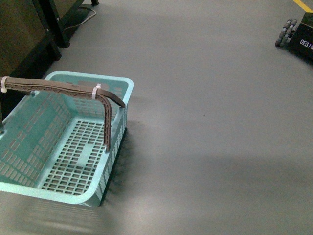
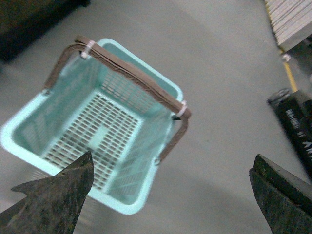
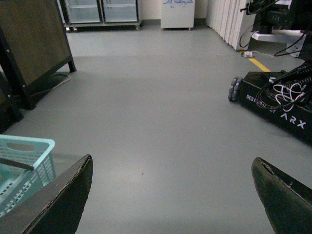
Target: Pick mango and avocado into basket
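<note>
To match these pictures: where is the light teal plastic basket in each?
Front view: light teal plastic basket, lower left.
Left wrist view: basket nearly whole, seen from above.
Right wrist view: only its corner, cut by the frame.
Shared landmark: black wheeled base with white lettering.

The teal basket (image 1: 34, 127) stands on the grey floor (image 1: 210, 127) at left, a wheeled black base (image 1: 299, 35) well apart

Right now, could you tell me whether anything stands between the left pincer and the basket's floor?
Only the raised handle crosses part of the basket opening; otherwise nothing visible lies below the open left pincer. No fruit is in view.
</note>
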